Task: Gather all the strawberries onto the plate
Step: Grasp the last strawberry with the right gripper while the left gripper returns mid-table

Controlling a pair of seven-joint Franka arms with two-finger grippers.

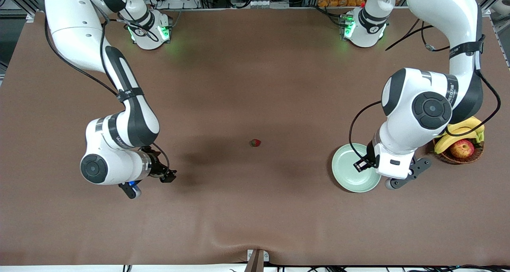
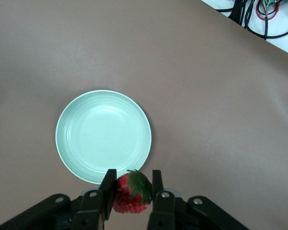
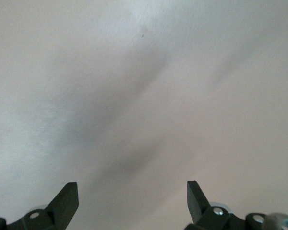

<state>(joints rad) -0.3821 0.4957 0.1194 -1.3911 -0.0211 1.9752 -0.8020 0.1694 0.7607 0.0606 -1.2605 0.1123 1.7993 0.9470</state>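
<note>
The pale green plate (image 1: 346, 162) (image 2: 103, 134) lies empty toward the left arm's end of the table. My left gripper (image 1: 361, 165) (image 2: 131, 190) hangs over the plate's rim, shut on a red strawberry (image 2: 128, 194) with a green leafy top. A second strawberry (image 1: 255, 143) lies alone on the brown table near its middle. My right gripper (image 1: 168, 177) (image 3: 132, 194) stands open over bare table toward the right arm's end, with nothing between its fingers.
A brown wicker basket (image 1: 452, 157) with bananas (image 1: 458, 130) and an apple (image 1: 462, 148) sits beside the plate, at the left arm's end of the table. The left arm's elbow hangs over part of it.
</note>
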